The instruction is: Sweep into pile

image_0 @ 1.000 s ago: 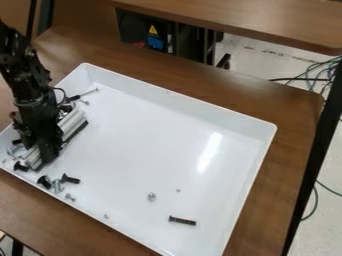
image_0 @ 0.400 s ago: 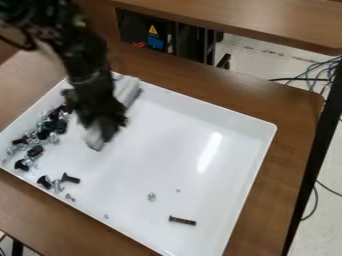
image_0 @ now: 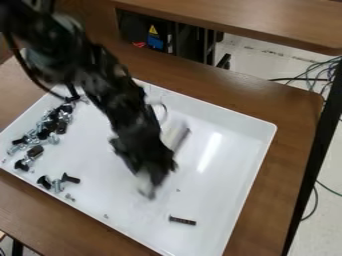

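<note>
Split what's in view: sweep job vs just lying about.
Job:
- end effector
- pale block at it
- bolts on the left
- black screw, lower right
- white tray

Lying about:
- brown table
- second table behind
- floor cables

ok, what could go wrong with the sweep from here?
- The pale bar at the gripper may miss the long dark screw, which lies apart toward the near right side of the tray.
- The tiny bit could slip under the bar's edge.
- A push toward the left could ride into the hardware pile and jam or scatter it against the wall.
</note>
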You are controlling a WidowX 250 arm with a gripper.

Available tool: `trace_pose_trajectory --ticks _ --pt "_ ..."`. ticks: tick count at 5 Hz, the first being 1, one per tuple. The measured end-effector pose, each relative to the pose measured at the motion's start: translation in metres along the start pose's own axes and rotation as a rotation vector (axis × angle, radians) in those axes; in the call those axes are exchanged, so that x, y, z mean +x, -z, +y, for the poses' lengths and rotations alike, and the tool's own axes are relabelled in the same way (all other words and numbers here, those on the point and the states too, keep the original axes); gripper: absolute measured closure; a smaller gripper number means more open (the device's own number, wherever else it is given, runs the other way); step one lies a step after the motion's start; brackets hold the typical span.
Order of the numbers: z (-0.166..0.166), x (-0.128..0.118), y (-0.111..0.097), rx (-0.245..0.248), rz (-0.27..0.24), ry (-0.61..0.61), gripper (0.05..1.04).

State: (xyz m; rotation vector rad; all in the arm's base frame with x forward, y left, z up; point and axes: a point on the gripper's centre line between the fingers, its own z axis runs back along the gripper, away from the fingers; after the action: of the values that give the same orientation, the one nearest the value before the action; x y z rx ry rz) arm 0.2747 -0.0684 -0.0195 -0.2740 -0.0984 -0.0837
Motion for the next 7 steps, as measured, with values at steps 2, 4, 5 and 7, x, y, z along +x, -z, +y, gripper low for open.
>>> trace_pose_trajectory --ticks 2,4,5,7 --pt "-0.035 -0.013 0.045 -0.038 0.016 0.024 0.723" --pt "0.049 -0.045 0.013 0.109 0.107 -0.005 0.724" --pt "0.095 -0.055 0.0 0.15 0.109 -0.067 0.723" --pt "0.182 -0.07 -0.028 0.242 0.113 -0.163 0.723"
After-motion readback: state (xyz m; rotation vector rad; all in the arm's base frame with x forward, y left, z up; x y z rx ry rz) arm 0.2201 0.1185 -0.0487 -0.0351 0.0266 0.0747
